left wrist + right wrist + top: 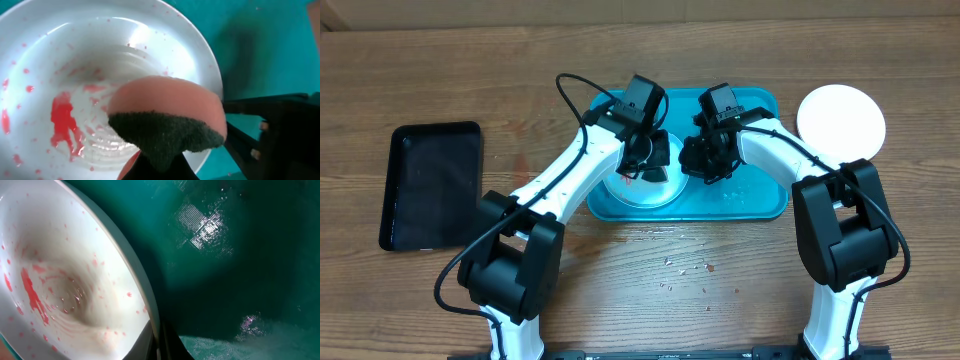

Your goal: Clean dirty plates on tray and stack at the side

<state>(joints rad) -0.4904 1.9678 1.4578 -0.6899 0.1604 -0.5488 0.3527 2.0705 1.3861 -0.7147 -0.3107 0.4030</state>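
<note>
The left gripper [646, 152] clamps a pink sponge [167, 112] over a red-smeared white plate [75, 70] at the nine o'clock end of the turquoise tray [760, 200], the right gripper [706, 158] pinched on its rim; one clean white plate [840, 120] already waits on the surface [720, 300] at two o'clock.

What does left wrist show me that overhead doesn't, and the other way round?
Left wrist only: the sponge over the dirty plate, and its red smears in detail. Overhead only: the black tray at far left and the clean plate on the table beside the blue tray. Both: the dirty plate lying in the blue tray.
</note>
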